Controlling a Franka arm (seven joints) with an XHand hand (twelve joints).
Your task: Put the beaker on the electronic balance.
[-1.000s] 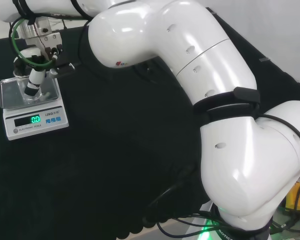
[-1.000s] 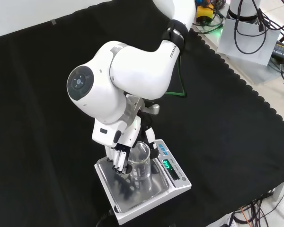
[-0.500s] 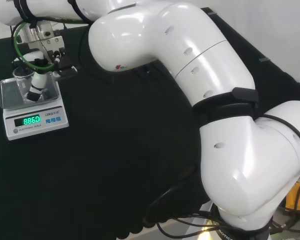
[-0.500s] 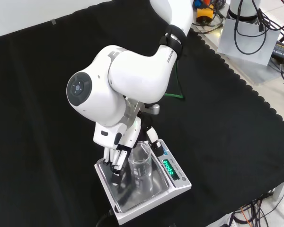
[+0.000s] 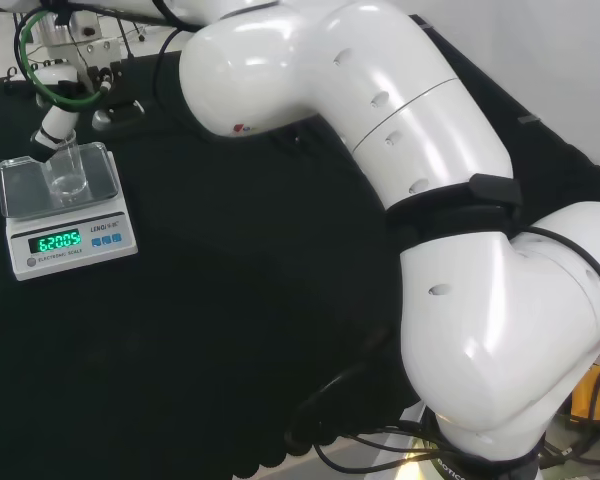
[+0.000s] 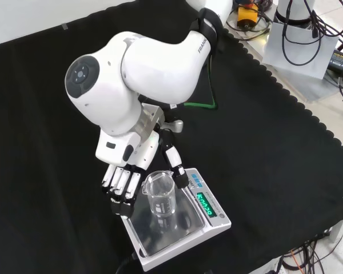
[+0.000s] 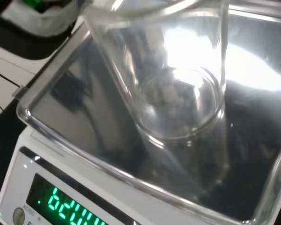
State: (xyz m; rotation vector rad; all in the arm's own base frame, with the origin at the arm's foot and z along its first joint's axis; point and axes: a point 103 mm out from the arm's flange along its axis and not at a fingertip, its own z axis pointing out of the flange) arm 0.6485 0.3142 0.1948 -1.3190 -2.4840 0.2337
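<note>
in the front view, going left to right near the table's near edge, the black and white hand [image 6: 121, 184] hangs with straight, relaxed fingers just beside the clear glass beaker [image 6: 159, 194], holding nothing, with its thumb on the beaker's other side and apart from it. the beaker stands upright on the steel pan of the white electronic balance [image 6: 214, 220], whose green display is lit. the placing looks done; what seems left is for the hand to draw clear.
</note>
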